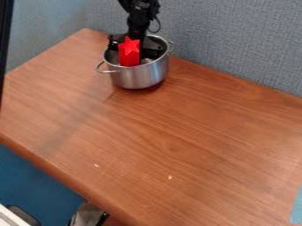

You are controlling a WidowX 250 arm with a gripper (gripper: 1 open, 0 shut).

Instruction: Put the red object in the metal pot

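Observation:
The metal pot point(139, 71) stands near the far edge of the wooden table point(154, 132), shiny, with a small handle on its left side. The red object point(130, 51) stands nearly upright in it, its lower end inside the pot and its top above the rim. My black gripper point(134, 37) comes down from above the pot, and its fingers reach down into the pot behind the red object. The pot wall hides the bar's lower part.
A grey fabric wall rises right behind the pot. The brown tabletop stretches toward the front and right, ending at a rounded front edge. A dark panel stands at the far left.

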